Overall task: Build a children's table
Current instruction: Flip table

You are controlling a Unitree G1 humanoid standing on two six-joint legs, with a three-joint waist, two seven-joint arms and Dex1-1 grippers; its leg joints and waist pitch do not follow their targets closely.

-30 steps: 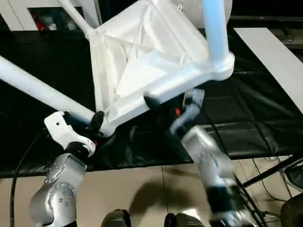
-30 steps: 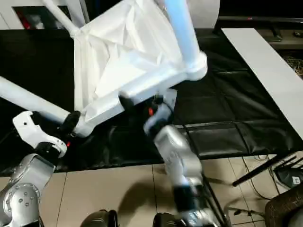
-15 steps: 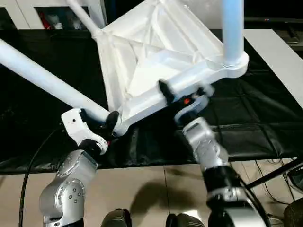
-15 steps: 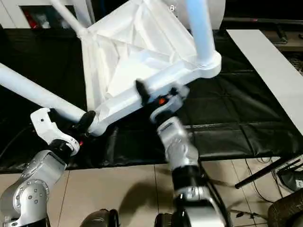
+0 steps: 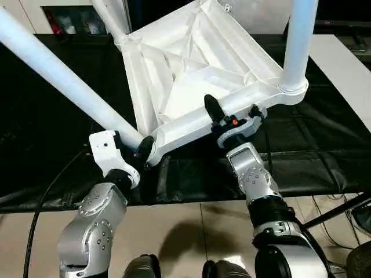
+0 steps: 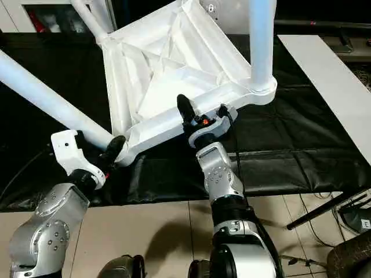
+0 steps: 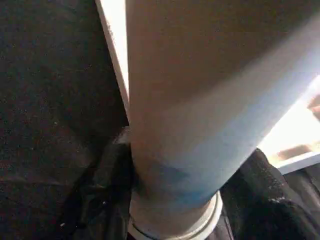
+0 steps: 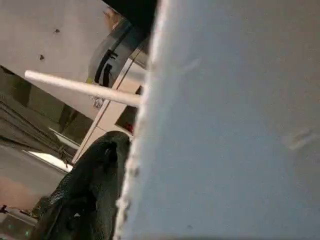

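The children's table [image 5: 191, 69] is white and tilts up off the black surface with its ribbed underside toward me. One long leg [image 5: 64, 81] runs from the near left corner socket up to the left. My left gripper [image 5: 141, 149] is shut on it just above the socket, and in the left wrist view both black fingers [image 7: 107, 170] press its sides. A second leg [image 5: 298, 46] stands up from the right corner and a third [image 5: 110, 14] from the far corner. My right gripper [image 5: 231, 111] sits at the near rim of the table top, between the two near corners.
The black-covered work surface [image 5: 46, 150] lies under the table and ends just before my arms, with tiled floor [image 5: 185, 231] below. A white board [image 5: 348, 75] lies on its right side. Black cables and a stand [image 5: 342, 208] cross the floor at the lower right.
The camera has shifted. The table has tipped so that the right leg stands more upright. My right arm has straightened up beneath the near rim. My left gripper has kept its hold on the leg.
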